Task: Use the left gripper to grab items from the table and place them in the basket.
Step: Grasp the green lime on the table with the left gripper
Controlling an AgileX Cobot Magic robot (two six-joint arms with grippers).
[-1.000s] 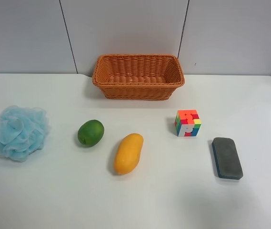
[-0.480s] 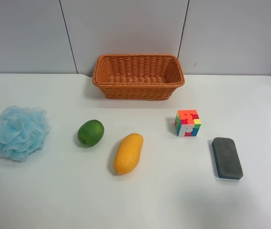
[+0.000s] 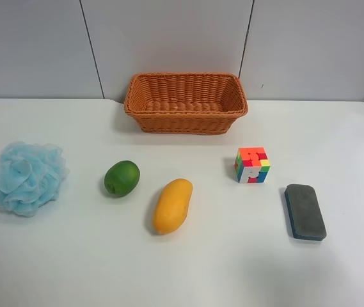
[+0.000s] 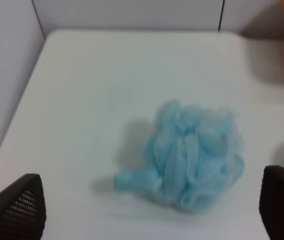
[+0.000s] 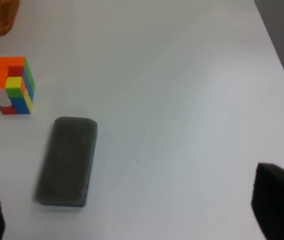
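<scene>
Holding my left end effector (image 4: 151,200) wide apart and empty above the table (image 4: 82,100), I am facing the light-blue bath pouf (image 4: 194,155), which is lying just ahead between my fingers, my arm being the nearer one.

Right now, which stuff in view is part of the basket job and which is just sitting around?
Job: bath pouf, green fruit, mango, puzzle cube, eraser, all on the table; basket, empty; left fingers, open.
Not job: right fingers, open, holding nothing; wall panels.
</scene>
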